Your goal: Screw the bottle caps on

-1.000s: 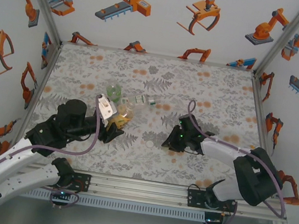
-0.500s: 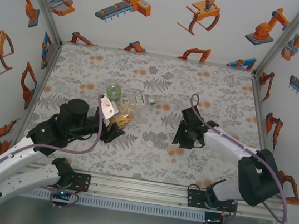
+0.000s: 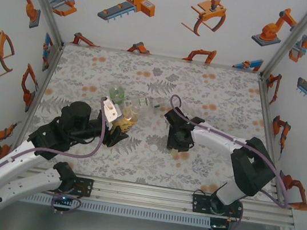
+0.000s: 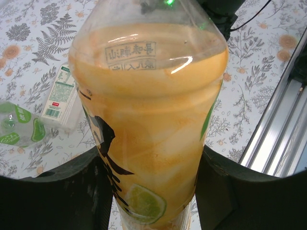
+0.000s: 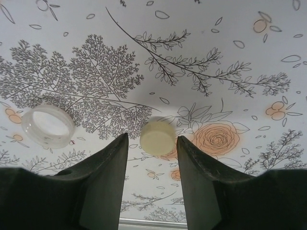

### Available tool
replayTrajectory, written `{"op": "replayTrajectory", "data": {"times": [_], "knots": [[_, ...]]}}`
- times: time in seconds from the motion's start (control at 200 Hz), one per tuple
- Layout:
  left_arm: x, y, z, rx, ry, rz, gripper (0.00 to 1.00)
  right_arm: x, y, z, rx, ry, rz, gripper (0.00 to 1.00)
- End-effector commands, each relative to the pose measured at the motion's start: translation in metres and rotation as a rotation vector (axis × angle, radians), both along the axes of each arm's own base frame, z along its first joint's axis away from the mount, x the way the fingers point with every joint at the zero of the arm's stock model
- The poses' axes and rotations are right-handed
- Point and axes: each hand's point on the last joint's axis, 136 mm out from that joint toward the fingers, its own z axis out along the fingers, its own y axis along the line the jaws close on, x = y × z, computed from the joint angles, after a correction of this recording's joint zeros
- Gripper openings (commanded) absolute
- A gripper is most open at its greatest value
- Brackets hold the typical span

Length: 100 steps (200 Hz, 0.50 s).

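Note:
My left gripper is shut on the amber bottle, holding it upright at the table's left middle; its neck has no cap. The clear bottle with the green-white label lies on its side behind it, and the green-tinted bottle stands further left. My right gripper is open and low over the table, with a cream bottle cap lying between its fingertips, untouched. A second, translucent white cap lies to its left, seen from above between the arms.
The floral table cover stretches open behind and to the right of the arms. An aluminium rail runs along the near edge. Patterned walls close in the back and both sides.
My right gripper has turned almost on the spot and stands over the cream cap. The left arm and its amber bottle have stayed put.

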Motion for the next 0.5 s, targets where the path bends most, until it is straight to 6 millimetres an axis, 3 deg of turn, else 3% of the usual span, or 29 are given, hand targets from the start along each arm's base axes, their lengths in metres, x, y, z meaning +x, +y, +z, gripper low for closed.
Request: {"op": "replayTrajectory", "data": {"times": [0.0, 0.496], "knots": [[-0.001, -0.001, 0.013, -0.044, -0.016, -0.008, 0.0, -0.002, -0.004, -0.005, -0.051, 0.001, -0.011, 0.45], [-0.002, 0.002, 0.01, -0.045, -0.017, 0.001, 0.0, -0.01, -0.006, -0.016, -0.068, 0.014, -0.022, 0.35]]}}
